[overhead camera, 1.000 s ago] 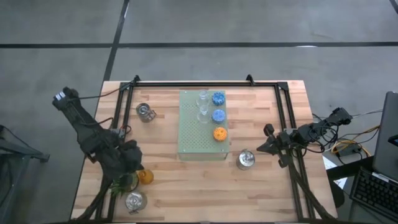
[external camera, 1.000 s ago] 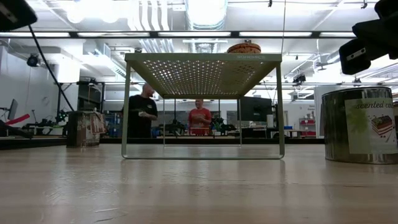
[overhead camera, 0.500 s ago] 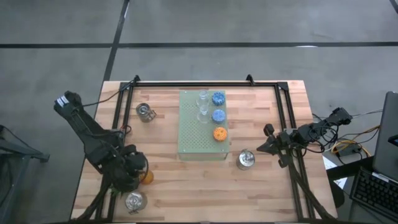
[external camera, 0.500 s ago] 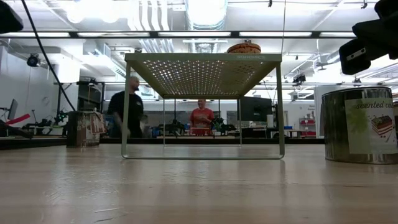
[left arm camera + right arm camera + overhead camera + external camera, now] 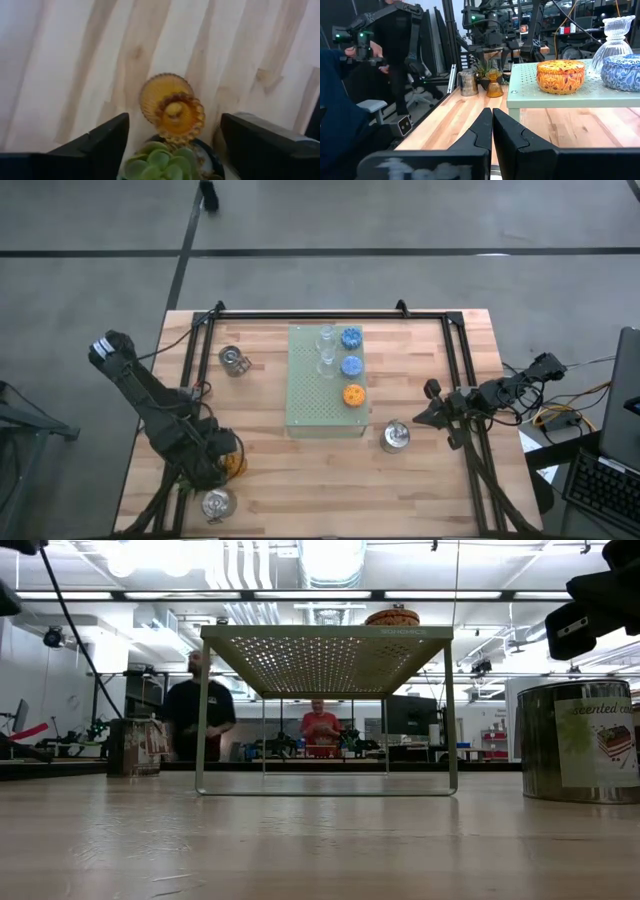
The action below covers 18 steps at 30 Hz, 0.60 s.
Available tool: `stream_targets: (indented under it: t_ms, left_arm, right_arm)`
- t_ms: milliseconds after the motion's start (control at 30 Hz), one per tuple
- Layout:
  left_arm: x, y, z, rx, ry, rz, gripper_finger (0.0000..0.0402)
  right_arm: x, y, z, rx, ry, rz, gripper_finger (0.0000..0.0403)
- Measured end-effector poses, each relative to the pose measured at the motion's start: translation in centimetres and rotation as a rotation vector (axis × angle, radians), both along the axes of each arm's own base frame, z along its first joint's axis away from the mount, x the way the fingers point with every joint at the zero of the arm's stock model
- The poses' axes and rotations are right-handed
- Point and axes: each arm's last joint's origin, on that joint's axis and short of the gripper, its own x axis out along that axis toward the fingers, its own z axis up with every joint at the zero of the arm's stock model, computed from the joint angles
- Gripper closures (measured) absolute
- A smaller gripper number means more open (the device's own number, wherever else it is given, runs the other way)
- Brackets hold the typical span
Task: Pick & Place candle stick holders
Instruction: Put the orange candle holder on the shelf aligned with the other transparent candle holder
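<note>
Surface (image 5: 300, 480): pale wood planks w/ darker grain streaks. Perforated board (image 5: 310, 395): pale green, dotted w/ small holes. Two blue holders (image 5: 351, 338), white swirl pattern. Orange holder (image 5: 560, 76) w/ yellow-red ornate print. Amber holder (image 5: 172, 108): translucent, ribbed, scalloped rim. Plant sprig (image 5: 159, 162): green leaves. Silver tin (image 5: 578, 740): shiny, label w/ green leaf motif. Both arms black.

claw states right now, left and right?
Left claw: open, straddling the amber holder beside the plant sprig, holding nothing.
Right claw: closed, empty, waiting at the table's right side.
</note>
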Motion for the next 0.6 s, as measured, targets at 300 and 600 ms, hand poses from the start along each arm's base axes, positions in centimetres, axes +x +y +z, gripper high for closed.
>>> stream_targets:
  t_ms: [300,600]
  left_arm:
    - [0.1,-0.6,-2.7,-0.015,0.043,-0.012,0.0059]
    - [0.2,-0.6,-4.2,-0.012,0.036,-0.021,0.0063]
  right_arm:
    - [0.0,0.0,0.0,0.0,0.0,0.0,0.0394]
    - [0.0,0.0,0.0,0.0,0.0,0.0,0.0394]
